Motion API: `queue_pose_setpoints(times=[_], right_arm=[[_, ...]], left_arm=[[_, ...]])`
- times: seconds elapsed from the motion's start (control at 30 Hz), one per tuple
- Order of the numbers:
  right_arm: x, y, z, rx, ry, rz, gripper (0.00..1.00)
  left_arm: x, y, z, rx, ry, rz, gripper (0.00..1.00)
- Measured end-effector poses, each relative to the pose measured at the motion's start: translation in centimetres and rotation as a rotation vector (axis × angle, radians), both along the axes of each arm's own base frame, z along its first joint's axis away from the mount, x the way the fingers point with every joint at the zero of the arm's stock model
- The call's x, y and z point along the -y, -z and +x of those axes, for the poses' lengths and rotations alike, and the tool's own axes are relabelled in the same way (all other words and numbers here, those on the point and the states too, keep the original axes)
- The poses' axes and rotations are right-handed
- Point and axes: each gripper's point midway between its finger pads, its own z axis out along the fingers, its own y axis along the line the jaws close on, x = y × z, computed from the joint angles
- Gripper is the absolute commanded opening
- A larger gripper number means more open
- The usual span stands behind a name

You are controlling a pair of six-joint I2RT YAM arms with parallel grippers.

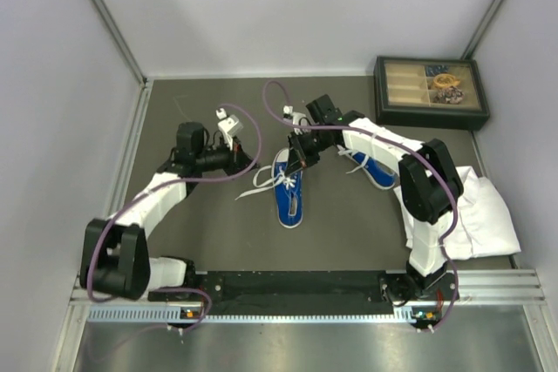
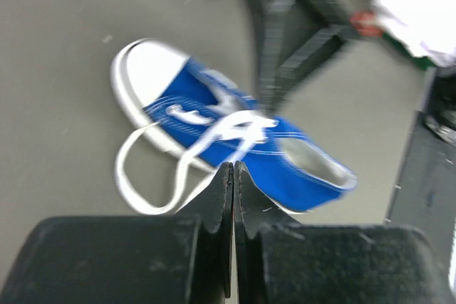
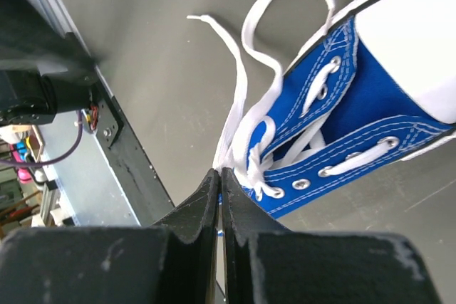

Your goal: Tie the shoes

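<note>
One blue sneaker with a white toe cap lies mid-table, toe pointing away, its white laces spilling to its left. The second sneaker lies to the right, mostly hidden under my right arm. My right gripper is over the first sneaker's eyelets. In the right wrist view its jaws are shut, and the white lace strands converge into their tips. My left gripper is left of the sneaker. It is shut, and a lace loop lies below and beyond its tip.
A white cloth lies at the right edge beside the right arm. A dark compartment box with small items stands at the back right. Purple cables loop over both arms. A black rail runs along the near edge.
</note>
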Motion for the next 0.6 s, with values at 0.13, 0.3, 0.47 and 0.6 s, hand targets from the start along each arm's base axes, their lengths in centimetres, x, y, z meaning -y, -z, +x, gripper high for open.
queue_pose_setpoints(times=[0.13, 0.3, 0.47, 0.6], right_arm=[[0.2, 0.0, 0.3, 0.005, 0.006, -0.002, 0.00], [0.4, 0.1, 0.5, 0.012, 0.007, -0.003, 0.00], [0.4, 0.1, 0.5, 0.011, 0.008, -0.003, 0.00], [0.4, 0.1, 0.5, 0.011, 0.008, -0.003, 0.00]], left_arm=[[0.5, -2.1, -2.4, 0.062, 0.059, -0.047, 0.05], [-0.3, -0.7, -1.9, 0.052, -0.018, 0.014, 0.36], [-1.7, 2.4, 1.1, -0.040, -0.157, 0.118, 0.47], [-1.9, 5.2, 2.6, -0.135, -0.217, 0.183, 0.51]])
